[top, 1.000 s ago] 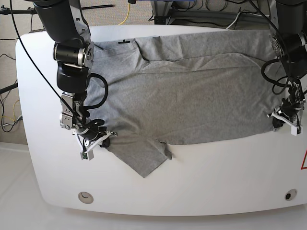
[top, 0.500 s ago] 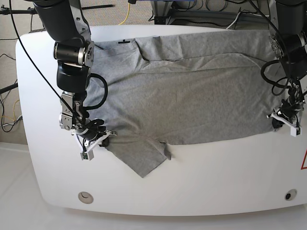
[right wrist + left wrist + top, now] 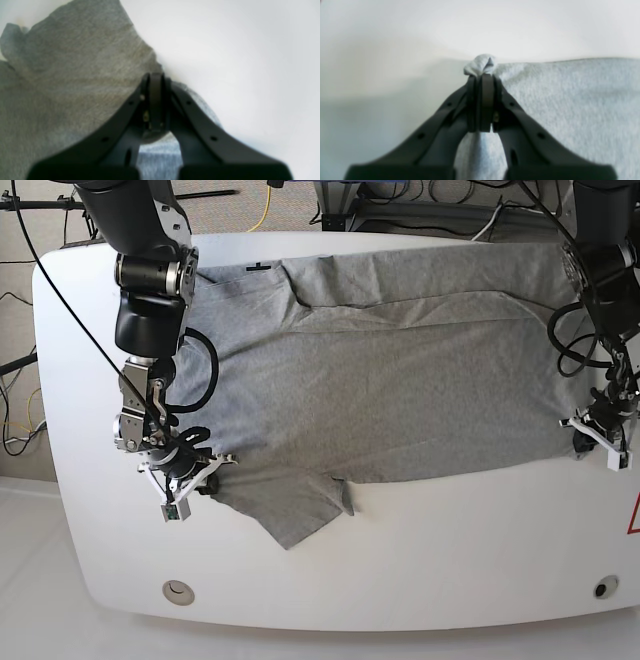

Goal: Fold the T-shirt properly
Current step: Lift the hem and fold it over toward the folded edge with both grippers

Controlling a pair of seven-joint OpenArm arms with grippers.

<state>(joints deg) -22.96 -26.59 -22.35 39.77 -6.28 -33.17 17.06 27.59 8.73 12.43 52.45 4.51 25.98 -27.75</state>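
Both end effectors pinch the T-shirt (image 3: 400, 370) (opposite near corners).

A white table (image 3: 420, 560) with rounded corners was observed to fill most of the base view. Two small round fittings were noted near its front edge, one at the left (image 3: 178, 590) and one at the right (image 3: 604, 587). Part of a red triangular marking (image 3: 634, 515) was seen at the right edge. Beyond the far edge, beige carpet (image 3: 215, 215) was recorded, crossed by a yellow cable (image 3: 262, 210) and black cables (image 3: 15, 360). Lighting was even and diffuse.
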